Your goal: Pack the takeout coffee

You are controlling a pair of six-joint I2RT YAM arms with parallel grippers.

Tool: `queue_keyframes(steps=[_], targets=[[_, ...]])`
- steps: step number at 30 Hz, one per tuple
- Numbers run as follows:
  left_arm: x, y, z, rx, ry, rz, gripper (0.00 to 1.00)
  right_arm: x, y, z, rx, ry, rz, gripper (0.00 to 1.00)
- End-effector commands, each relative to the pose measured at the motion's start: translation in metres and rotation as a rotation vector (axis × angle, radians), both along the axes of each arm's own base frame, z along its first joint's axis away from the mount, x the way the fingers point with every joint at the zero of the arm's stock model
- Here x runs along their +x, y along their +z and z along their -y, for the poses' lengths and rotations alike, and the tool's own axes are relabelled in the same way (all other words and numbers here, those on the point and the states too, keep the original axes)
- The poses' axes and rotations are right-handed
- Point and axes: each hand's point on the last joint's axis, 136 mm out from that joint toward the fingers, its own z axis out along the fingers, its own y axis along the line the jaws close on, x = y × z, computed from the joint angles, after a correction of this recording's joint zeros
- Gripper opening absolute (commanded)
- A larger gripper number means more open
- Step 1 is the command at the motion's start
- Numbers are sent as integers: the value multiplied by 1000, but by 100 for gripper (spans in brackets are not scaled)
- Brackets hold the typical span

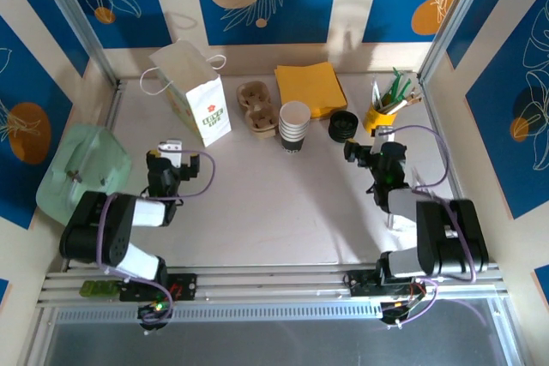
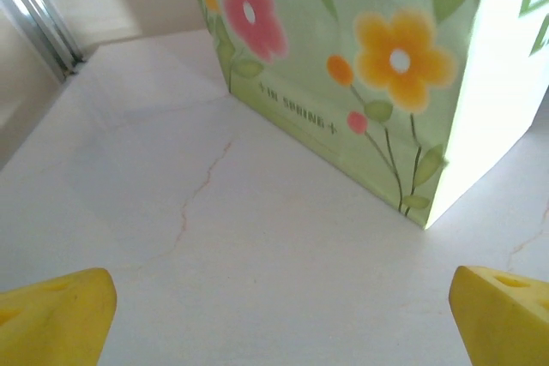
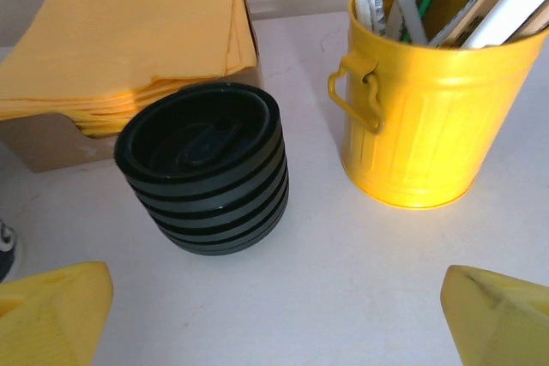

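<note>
Starting nearest the bases, both arms reach out over the pale desk (image 2: 214,246) with nothing in their grip. The left jaws are spread wide and empty, aimed low at the bottom corner of the paper bag (image 2: 360,83). I judge they are placed to steady or open it. The right jaws are likewise spread and empty, squared up on the pile of black lids (image 3: 206,173) just ahead, which looks like the line-up for taking the top one. The lids sit nested, so one can be lifted off cleanly. The takeout coffee, as I judge it, is not yet made up: its cup is probably the top one of the stack of cups (image 1: 293,126), which is just left of the lids, and its lid is on that pile. Right of the lids, a yellow bucket (image 3: 420,126) holds sticks and straws upright for easy picking. The print on one wrapper is too blurred to read. Behind the lids, yellow napkins (image 3: 129,49) lie in a cardboard box. Farther left is a cardboard cup carrier (image 1: 257,109). The bag stands upright with its handles up, ready to take things from above. Its flowered side reads "IN SPRING". The green lettering on its front is too small to be sure of.
</note>
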Motion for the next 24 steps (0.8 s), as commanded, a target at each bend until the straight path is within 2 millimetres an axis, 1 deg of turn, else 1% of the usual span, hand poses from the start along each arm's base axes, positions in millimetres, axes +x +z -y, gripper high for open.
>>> queue_keyframes(steps=[1, 2, 3, 4, 5, 7, 8, 9, 10, 11, 13, 14, 15, 18, 19, 21, 24], targets=[[-8, 33, -9, -27, 66, 50, 100, -14, 10, 1, 30, -20, -95, 99], [-13, 37, -12, -49, 90, 36, 99, -20, 17, 3, 45, -32, -104, 99], [-17, 43, -12, -70, 90, 27, 99, -27, 26, 7, 80, -54, -111, 99], [-20, 48, -10, -87, 85, 16, 99, -34, 33, 8, 131, -72, -126, 99], [-24, 57, -9, -109, 82, 22, 99, -40, 45, 7, 198, -78, -130, 99], [-35, 65, -12, -172, 121, -9, 99, -55, 63, 4, 320, -90, -149, 99], [-40, 74, -16, -218, 159, -15, 99, -64, 71, 0, 386, -95, -177, 99], [-48, 77, -20, -265, 197, -48, 99, -71, 80, -5, 434, -84, -201, 99], [-52, 84, -18, -303, 199, -72, 99, -76, 86, -11, 466, -68, -229, 99], [-55, 89, -7, -334, 150, -112, 99, -82, 87, -18, 498, -53, -281, 99], [-62, 100, 22, -432, 13, -181, 99, -89, 91, -29, 572, -43, -386, 99], [-65, 107, 40, -493, -72, -210, 99, -92, 92, -37, 599, -23, -452, 99], [-70, 112, 52, -544, -125, -247, 100, -95, 90, -44, 617, -10, -522, 99], [-87, 126, 78, -643, -247, -328, 99, -94, 99, -69, 620, 62, -642, 99], [-90, 131, 82, -653, -270, -334, 99, -93, 100, -75, 598, 67, -670, 99], [-98, 139, 83, -663, -272, -364, 99, -85, 108, -89, 524, 72, -705, 99], [-106, 142, 83, -646, -265, -436, 99, -70, 116, -109, 456, 84, -740, 99]])
